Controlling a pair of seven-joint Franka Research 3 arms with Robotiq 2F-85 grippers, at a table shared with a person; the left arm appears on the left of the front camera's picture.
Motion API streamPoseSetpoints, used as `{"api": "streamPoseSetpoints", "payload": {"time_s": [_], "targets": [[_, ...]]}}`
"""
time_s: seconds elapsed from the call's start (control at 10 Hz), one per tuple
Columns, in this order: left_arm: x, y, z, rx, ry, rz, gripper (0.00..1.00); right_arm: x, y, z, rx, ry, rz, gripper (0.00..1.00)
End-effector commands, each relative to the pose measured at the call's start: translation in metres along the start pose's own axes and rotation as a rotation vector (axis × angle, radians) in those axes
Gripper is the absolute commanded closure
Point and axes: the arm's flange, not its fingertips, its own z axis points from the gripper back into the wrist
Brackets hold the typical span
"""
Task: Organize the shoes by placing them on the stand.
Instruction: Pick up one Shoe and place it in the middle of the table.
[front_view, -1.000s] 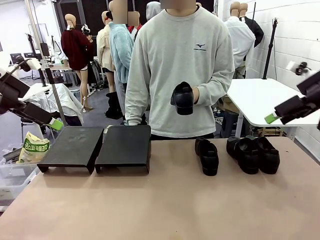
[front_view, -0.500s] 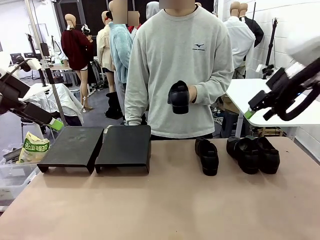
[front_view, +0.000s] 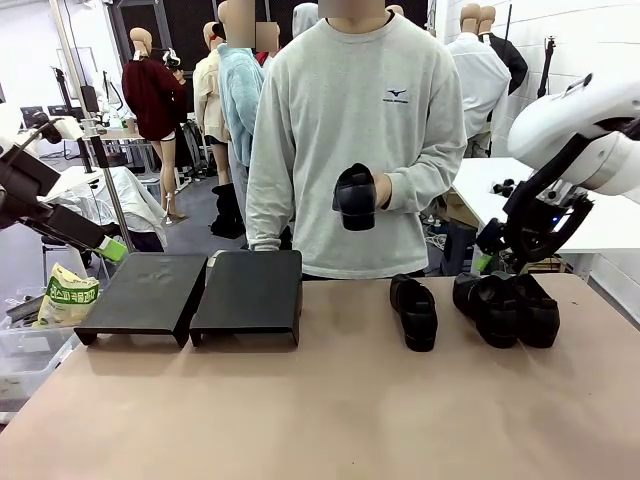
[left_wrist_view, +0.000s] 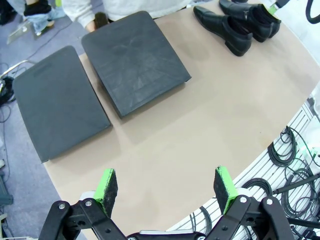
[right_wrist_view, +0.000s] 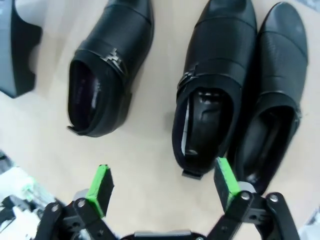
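Note:
Three black shoes lie on the table's right part: a single one (front_view: 414, 312) (right_wrist_view: 107, 70) and a pair side by side (front_view: 490, 308) (front_view: 535, 308). The person's hand holds a fourth shoe (front_view: 356, 196) at chest height. The black stand's two platforms (front_view: 148, 292) (front_view: 250, 288) sit bare at the far left. My right gripper (front_view: 490, 262) (right_wrist_view: 162, 182) hangs open just above the pair, over the heel of the middle shoe (right_wrist_view: 215, 85), beside the outer shoe (right_wrist_view: 272, 95). My left gripper (front_view: 110, 248) (left_wrist_view: 167, 185) is open and holds nothing, left of the stand (left_wrist_view: 135, 60).
The person (front_view: 355, 130) stands at the table's far edge between stand and shoes. A printed bag (front_view: 68, 295) rests on a bin off the table's left side. A white table (front_view: 520, 190) stands behind at the right. Cables (left_wrist_view: 290, 160) hang below the near edge.
My right arm has swung in from the right and come down over the pair of shoes. The person's held shoe has drifted slightly left. The left arm has stayed still.

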Motion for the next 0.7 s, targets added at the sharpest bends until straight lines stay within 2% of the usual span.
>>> {"api": "streamPoseSetpoints", "payload": {"time_s": [0.0,0.1,0.3,0.6], "targets": [[-0.002,0.003,0.001,0.003,0.008,-0.007,0.0,0.01,0.006,-0.004,-0.06,0.067,-0.036,0.0],[-0.002,0.003,0.001,0.003,0.008,-0.007,0.0,0.0,0.0,0.0,0.0,0.0,0.0,0.0],[-0.002,0.003,0.001,0.003,0.008,-0.007,0.0,0.0,0.0,0.0,0.0,0.0,0.0,0.0],[-0.002,0.003,0.001,0.003,0.008,-0.007,0.0,0.017,0.014,-0.037,-0.132,0.098,-0.034,0.0]]}}
